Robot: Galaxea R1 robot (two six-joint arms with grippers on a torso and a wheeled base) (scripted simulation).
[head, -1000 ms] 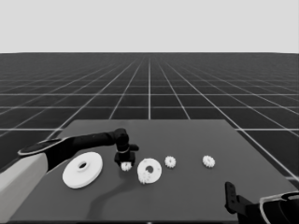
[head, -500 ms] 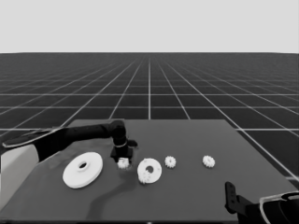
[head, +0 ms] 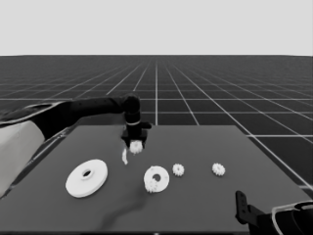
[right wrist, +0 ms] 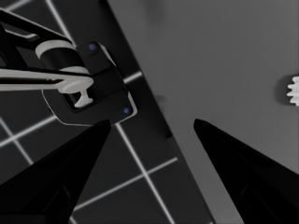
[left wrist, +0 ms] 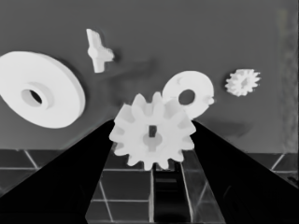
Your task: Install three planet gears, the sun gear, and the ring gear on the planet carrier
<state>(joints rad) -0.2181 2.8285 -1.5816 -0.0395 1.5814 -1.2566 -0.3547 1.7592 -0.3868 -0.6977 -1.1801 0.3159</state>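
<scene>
While one gear [head: 155, 185] sits on the smaller round part [head: 157, 178], left pincer [head: 135, 145] grips another [left wrist: 153, 131] aloft — two gears [head: 178, 170] wait; right pincer [right wrist: 152, 126] gapes idle.

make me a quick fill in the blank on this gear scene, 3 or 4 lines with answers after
1. The gear held above the table sits between the fingers of the ____ gripper.
2. The right arm waits at the head view's lower ____ corner.
3. Two gears, and, lie loose on the table to the ____ of the smaller round part in the head view.
4. The thin white piece lies between the held gear and the ____ round part.

Answers: left; right; right; larger
</scene>
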